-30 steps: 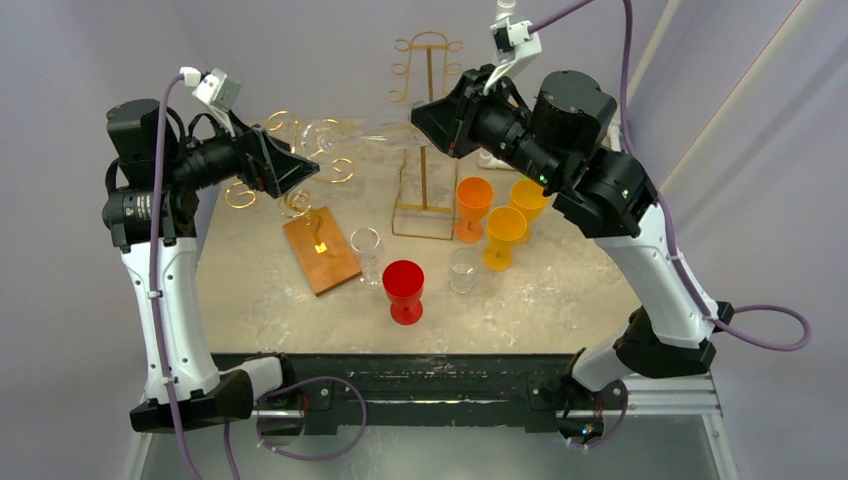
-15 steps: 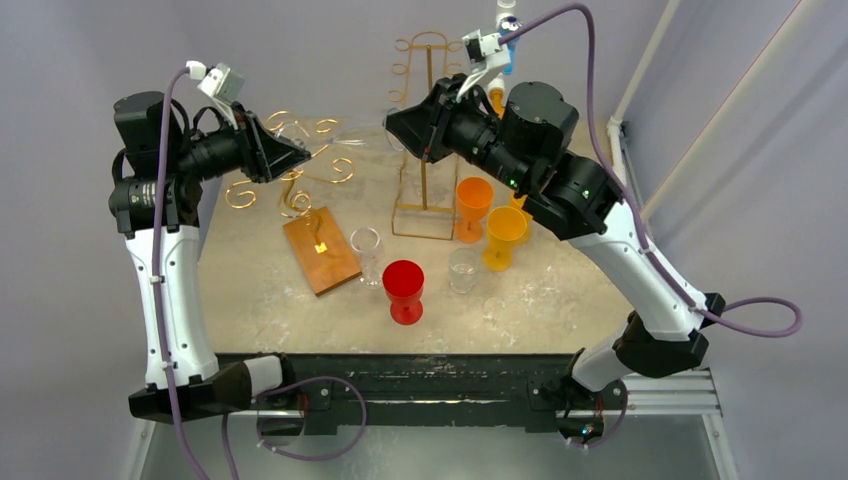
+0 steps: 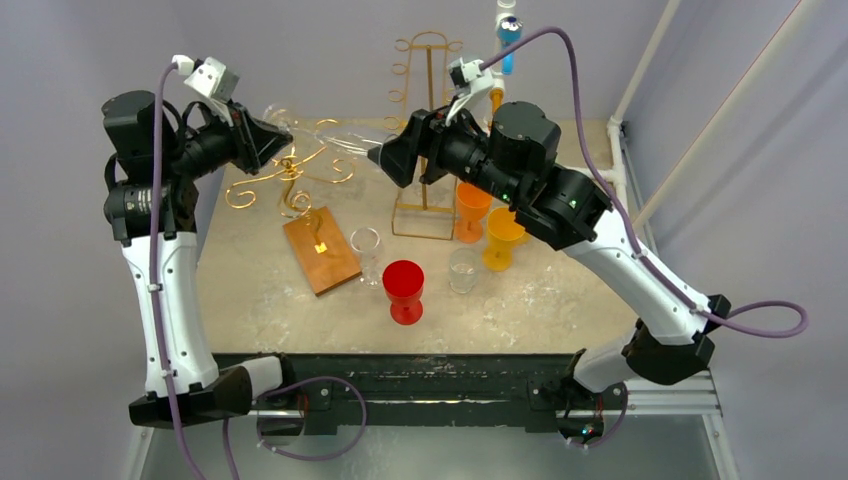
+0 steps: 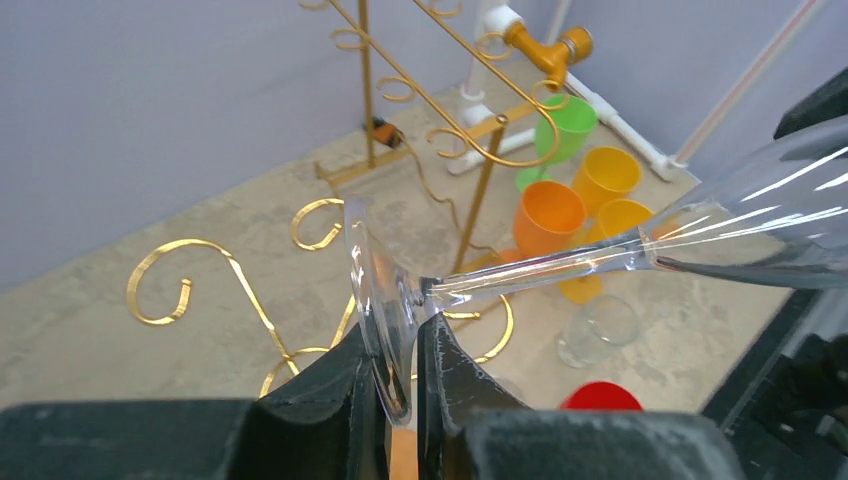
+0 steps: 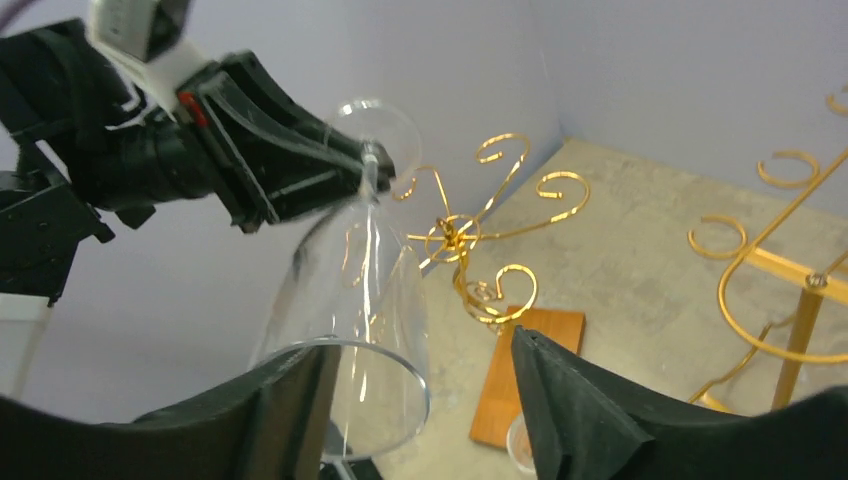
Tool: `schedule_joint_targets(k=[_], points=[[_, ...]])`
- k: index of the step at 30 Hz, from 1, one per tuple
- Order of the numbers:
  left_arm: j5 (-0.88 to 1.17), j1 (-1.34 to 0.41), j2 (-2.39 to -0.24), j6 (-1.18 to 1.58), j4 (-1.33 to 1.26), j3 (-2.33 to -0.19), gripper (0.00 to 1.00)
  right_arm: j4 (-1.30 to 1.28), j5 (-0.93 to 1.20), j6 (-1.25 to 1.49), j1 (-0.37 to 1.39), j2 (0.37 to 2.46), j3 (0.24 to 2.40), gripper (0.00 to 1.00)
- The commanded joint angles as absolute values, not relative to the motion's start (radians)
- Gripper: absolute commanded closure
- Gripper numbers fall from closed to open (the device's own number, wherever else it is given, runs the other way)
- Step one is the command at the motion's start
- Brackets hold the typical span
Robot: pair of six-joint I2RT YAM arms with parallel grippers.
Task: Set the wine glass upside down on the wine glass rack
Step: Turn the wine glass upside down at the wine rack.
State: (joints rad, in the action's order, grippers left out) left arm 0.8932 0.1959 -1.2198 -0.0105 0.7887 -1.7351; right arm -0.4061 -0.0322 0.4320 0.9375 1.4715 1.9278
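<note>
One red cup (image 3: 404, 290) stands nearest us, mid-counter. Beyond it, over the far-left corner, the wine glass (image 4: 540, 270) lies sideways in the air above the curled gold rack (image 3: 300, 175). Our left pincer (image 4: 400, 365) is clamped on its foot. Our right pincer (image 5: 420, 350) gapes around the bowl, just opened to let go, having handed the glass to the left one.

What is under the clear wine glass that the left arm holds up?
Under the wine glass the gold spiral rack stands on its wooden base on the table. The left fingers, clamping the foot, cover whatever lies directly beneath that end.
</note>
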Motion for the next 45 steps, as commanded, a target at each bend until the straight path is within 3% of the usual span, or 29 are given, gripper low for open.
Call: schedule_joint_targets(k=[1, 6, 8, 14, 21, 30, 38, 42, 45], points=[[0.755, 0.192, -1.137, -0.096, 0.51, -1.72, 1.0, -0.403, 0.033, 0.428, 0.956, 1.401, 1.902, 0.21], [0.715, 0.192, -1.085, -0.135, 0.346, -1.66, 1.0, -0.451, 0.037, 0.387, 0.956, 1.364, 1.883, 0.02], [0.729, 0.192, -1.086, -0.201, 0.341, -1.663, 1.0, -0.506, 0.035, 0.352, 0.955, 1.357, 1.906, 0.01], [0.764, 0.192, -1.004, -0.413, 0.194, -1.545, 1.0, -0.708, 0.131, 0.24, 0.952, 1.376, 2.04, 0.01], [0.813, 0.192, -1.002, -0.426, 0.13, -1.562, 1.0, -0.794, 0.248, 0.198, 0.958, 1.48, 2.135, 0.01], [1.054, 0.192, -0.918, -0.593, 0.14, -1.514, 1.0, -0.865, 0.218, 0.157, 0.993, 1.644, 2.357, 0.01], [1.18, 0.192, -0.902, -0.69, 0.211, -1.522, 1.0, -0.839, 0.292, 0.147, 0.996, 1.652, 2.277, 0.01], [1.273, 0.193, -0.92, -0.614, 0.107, -1.518, 1.0, -0.794, 0.341, 0.156, 1.02, 1.649, 2.212, 0.01], [1.297, 0.192, -0.936, -0.612, 0.081, -1.539, 1.0, -0.776, 0.325, 0.169, 1.047, 1.657, 2.189, 0.17]])
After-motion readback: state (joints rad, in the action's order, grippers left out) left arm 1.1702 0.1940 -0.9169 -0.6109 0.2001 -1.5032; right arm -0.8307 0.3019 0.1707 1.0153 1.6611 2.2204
